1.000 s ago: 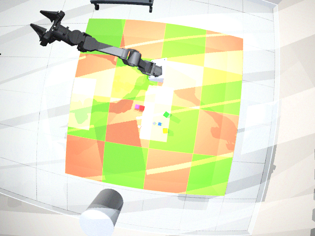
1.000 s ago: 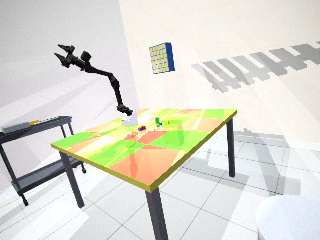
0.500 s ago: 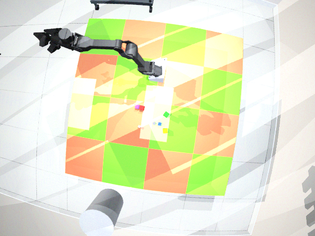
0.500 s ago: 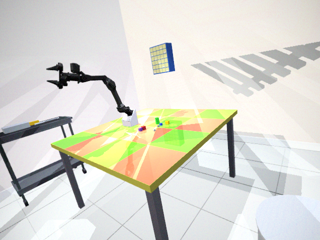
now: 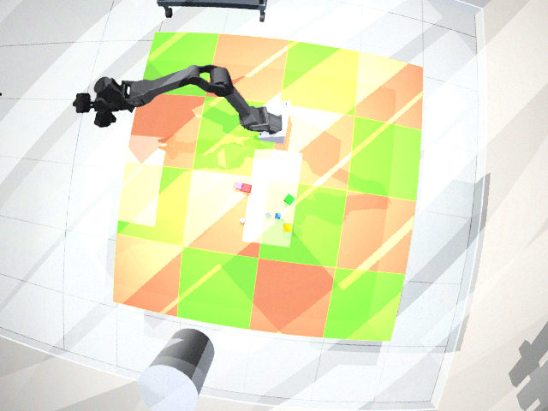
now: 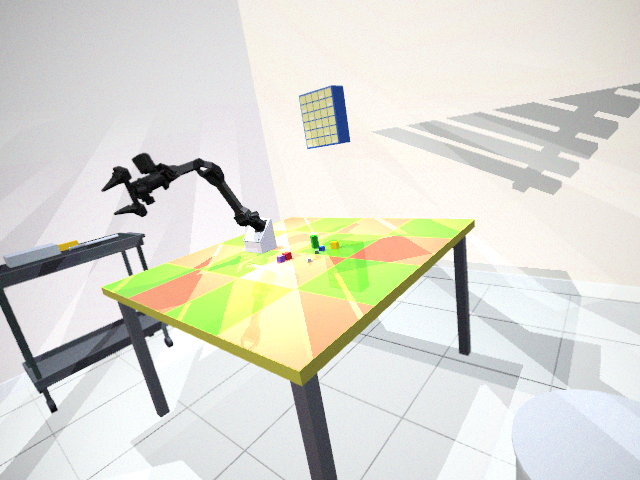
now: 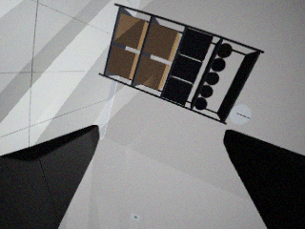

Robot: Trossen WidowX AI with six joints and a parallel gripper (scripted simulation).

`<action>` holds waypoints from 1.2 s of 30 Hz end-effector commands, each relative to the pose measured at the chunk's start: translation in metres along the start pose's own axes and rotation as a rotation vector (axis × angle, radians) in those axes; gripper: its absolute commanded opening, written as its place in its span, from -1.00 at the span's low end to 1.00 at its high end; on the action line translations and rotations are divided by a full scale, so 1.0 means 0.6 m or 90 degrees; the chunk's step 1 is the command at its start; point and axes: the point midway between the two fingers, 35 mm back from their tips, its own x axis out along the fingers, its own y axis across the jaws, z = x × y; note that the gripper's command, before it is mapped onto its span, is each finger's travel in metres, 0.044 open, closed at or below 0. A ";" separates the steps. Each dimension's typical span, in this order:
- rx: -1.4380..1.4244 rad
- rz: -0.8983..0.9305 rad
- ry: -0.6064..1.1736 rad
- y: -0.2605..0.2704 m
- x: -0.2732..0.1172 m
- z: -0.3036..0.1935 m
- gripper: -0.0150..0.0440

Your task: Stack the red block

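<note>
Fingers (image 6: 119,193) spread apart (nothing between), off beyond table (image 6: 320,361), red block (image 5: 246,187) apparently beside purple block (image 5: 238,186), green tower (image 6: 313,240) upright

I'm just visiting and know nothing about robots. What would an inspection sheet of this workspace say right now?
Surface: table with a green, orange and yellow patchwork top.
Job's things: red block on the table beside a pink block; green tower upright, apart from it.
Clutter: blue block, yellow block, two tiny pale cubes.
Grippers: gripper open, holding nothing, out past the table edge over the floor.
Cables: nothing seen.
Surroundings: blue-framed grid panel, grey cylinder, tiled floor.
</note>
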 end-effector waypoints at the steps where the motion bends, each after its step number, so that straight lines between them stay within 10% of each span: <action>1: 0.035 0.085 -0.091 0.074 0.012 0.102 1.00; 15: 0.048 0.344 -0.355 0.260 -0.107 0.413 1.00; 36: -0.225 0.620 -0.627 0.451 -0.531 0.611 1.00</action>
